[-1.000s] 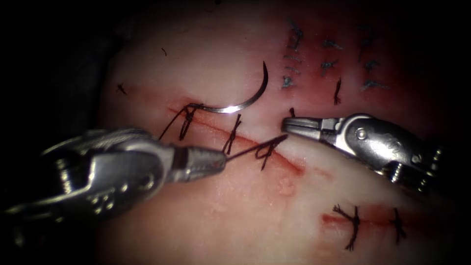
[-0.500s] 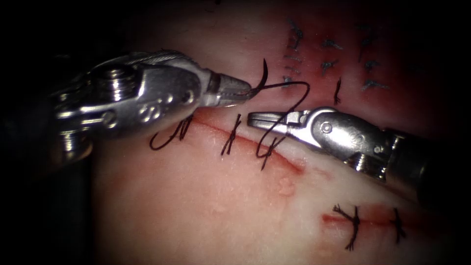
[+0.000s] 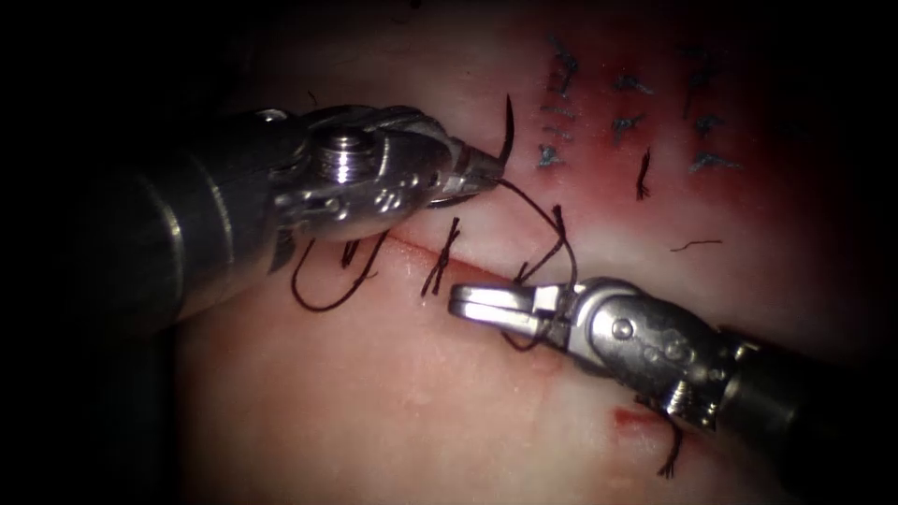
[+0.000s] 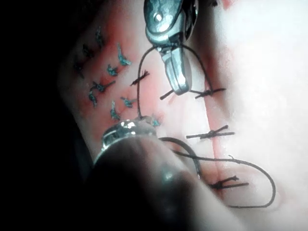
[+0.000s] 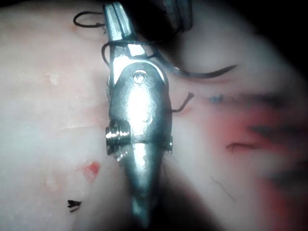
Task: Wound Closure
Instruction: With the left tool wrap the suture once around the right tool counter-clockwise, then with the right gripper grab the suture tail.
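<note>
Above the cut [image 3: 468,266], on its upper side, the left tool [image 3: 472,173] has its fingers clamped on the thread [image 3: 533,201], close by the needle [image 3: 508,126], whose curve rises free of the tissue [image 3: 374,402] behind the tool's tip. From there the thread arcs down and winds round the right tool [image 3: 468,301], which lies across the cut over the third stitch [image 3: 535,271]; its fingers look closed, and appear to hold nothing. A slack loop of thread sags below the left tool, beside the first stitch [image 3: 351,254]. Judged from this, a sound knot asks that the wrap sit snug on the right tool's shaft, the left keep light, even tension, and the needle point stay clear of the tissue.
</note>
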Tool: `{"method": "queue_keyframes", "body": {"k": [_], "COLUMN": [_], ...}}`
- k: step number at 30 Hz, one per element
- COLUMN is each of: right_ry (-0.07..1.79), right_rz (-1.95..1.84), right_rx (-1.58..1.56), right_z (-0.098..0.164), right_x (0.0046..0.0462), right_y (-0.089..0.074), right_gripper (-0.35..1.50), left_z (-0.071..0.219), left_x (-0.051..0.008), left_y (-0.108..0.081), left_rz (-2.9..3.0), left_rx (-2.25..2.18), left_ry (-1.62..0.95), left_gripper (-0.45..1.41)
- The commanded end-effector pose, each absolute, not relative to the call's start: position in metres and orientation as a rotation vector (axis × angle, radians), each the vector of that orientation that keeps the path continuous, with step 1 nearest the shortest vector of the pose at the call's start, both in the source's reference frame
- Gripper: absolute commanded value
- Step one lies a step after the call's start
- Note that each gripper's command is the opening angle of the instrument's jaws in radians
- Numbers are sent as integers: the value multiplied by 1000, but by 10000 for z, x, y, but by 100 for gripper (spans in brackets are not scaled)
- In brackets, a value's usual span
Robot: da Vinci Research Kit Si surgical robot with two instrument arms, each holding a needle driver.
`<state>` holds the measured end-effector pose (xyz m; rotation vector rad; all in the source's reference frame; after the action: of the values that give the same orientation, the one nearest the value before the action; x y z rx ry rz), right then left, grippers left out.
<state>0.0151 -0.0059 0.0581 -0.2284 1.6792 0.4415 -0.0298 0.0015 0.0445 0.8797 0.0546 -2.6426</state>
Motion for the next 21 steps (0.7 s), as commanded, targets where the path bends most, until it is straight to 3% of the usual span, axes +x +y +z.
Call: {"method": "queue_keyframes", "body": {"k": [1,13,17,19,21], "right_ry": [1681,1621,1552,1424,1351], "right_rz": [453,1196,1435,1536,1561], "right_rx": [-228,-120,-98,-107,-151], "right_z": [585,593,599,603,606], "right_x": [157,155,157,158,159], "right_y": [-61,-82,-88,-91,-92], "right_gripper": [-35,-35,-35,-35,-5], "left_z": [447,473,481,484,485], "left_x": [-304,-306,-311,-316,-318], "left_y": [22,-38,-55,-64,-67], "left_rz": [-2641,-2631,-2627,-2629,-2626], "left_rx": [885,1004,1043,1046,1043], "left_ry": [50,118,121,115,114], "left_gripper": [-35,-35,-35,-35,-35]}}
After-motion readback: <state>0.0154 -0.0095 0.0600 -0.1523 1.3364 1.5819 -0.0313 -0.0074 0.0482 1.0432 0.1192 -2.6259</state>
